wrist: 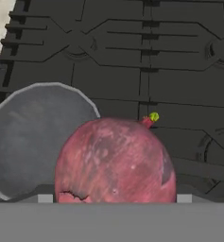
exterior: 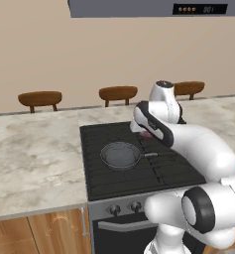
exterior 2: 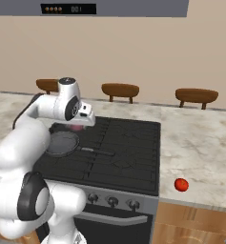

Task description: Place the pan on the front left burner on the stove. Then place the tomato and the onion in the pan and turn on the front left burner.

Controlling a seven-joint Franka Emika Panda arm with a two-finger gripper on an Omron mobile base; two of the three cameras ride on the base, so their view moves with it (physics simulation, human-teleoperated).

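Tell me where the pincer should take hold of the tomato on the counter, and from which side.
Across its middle, coming straight down from above. The tomato is a small smooth ball sitting alone on the flat counter right of the stove, so the widest girth gives both fingers even contact. The pincer seems to carry the onion now, so that goes first.

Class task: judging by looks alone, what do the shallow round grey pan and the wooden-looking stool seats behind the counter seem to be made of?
The shallow round grey pan looks like metal with a dull matte finish: even dark grey, pale thin rim. The stool seats look like varnished wood: warm brown with a slight sheen, though no grain shows in this rendering.
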